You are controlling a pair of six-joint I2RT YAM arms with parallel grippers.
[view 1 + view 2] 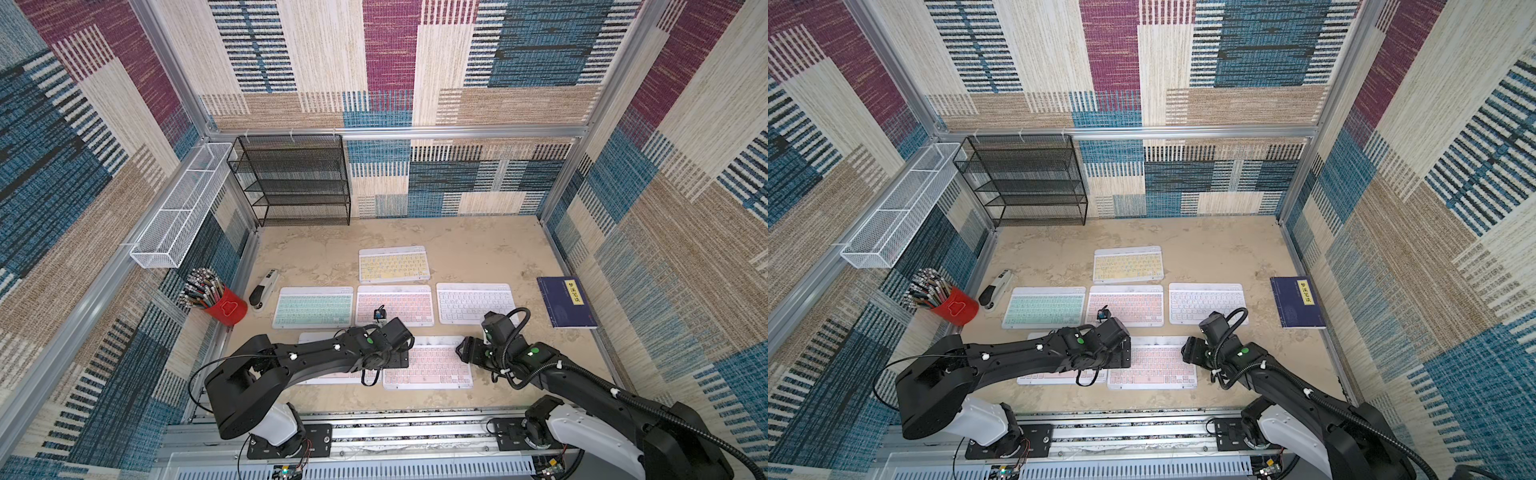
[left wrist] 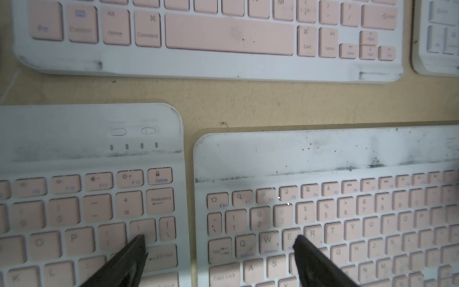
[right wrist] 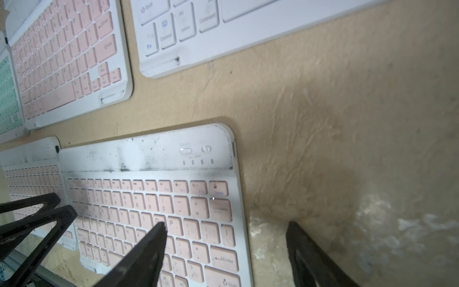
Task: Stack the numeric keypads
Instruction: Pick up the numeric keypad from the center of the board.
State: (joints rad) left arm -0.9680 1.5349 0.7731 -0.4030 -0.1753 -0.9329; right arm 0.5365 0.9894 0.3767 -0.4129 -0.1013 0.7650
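Right, nothing stacked yet: all six keypads lie flat and apart on the table. Back row is the yellow keypad alone. Mid row is the mint keypad, mid pink keypad and white keypad. Front row is the front-left pink keypad, mostly under the left arm in both top views, and just beside it the front-right pink keypad.

Left end effector is wide open w/ nothing in it, straddling the gap btw the two front pinks. Right end effector is also open and empty. One finger is over the keys, the other over bare table past that keypad's right short edge.

Step in hand is prob. the first pick, front-right pink. It's thin and flat, so a straight-down pinch likely finds no purchase. Better to get the outer finger low at the short edge, tip the frame up, then close across its thickness. Left side could brace the opposite edge so it doesn't skate into its neighbour. Lift level and set it square on one neighbour.

The table is beige, mottled and a bit wrinkled, so things may snag when sliding. Off to the sides are a dark blue book, stapler, red pen cup, black mesh shelf and white wire basket. Woven patchwork walls close in three sides.
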